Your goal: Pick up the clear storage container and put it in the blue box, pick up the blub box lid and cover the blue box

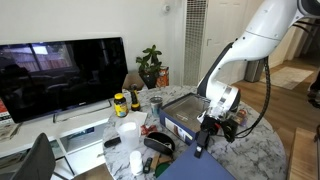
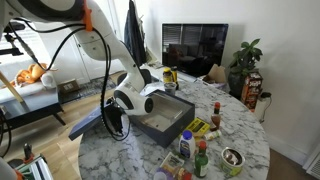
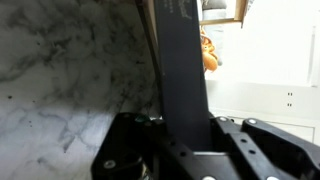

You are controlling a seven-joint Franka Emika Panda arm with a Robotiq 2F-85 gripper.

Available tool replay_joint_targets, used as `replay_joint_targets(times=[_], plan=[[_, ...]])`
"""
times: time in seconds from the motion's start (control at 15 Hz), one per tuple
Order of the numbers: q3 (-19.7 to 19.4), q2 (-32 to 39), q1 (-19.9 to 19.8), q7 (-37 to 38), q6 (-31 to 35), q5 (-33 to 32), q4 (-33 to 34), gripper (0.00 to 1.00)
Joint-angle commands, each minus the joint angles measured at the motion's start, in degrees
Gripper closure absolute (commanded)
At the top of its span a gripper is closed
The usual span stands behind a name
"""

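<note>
The blue box (image 1: 183,108) stands open on the marble table and shows in both exterior views (image 2: 160,120). Its inside looks greyish, and I cannot make out the clear storage container. My gripper (image 1: 203,140) is beside the box near the table's edge (image 2: 117,122) and is shut on the blue box lid (image 1: 195,168), a dark flat slab held on edge (image 2: 88,124). In the wrist view the lid (image 3: 180,70) rises as a dark strip from between the jaws (image 3: 185,140).
Bottles and jars (image 2: 200,150), a bowl (image 2: 231,158) and white cups (image 1: 127,132) crowd the marble table (image 2: 235,125). A TV (image 1: 60,75) and a plant (image 1: 150,65) stand behind it. A yellow-lidded jar (image 1: 120,103) stands near the box.
</note>
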Motion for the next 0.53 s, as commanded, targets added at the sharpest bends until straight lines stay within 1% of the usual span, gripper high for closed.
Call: replay_joint_targets(times=[0.0, 0.27, 0.47], plan=[[-1.0, -3.8, -0.5, 4.0, -2.9, -3.3, -2.9, 1.0], [-1.0, -6.7, -0.2, 9.9, -4.6, -6.4, -4.7, 1.0], [-0.7, -10.7, 0.4, 14.4, -3.9, -8.0, -7.2, 1.0]])
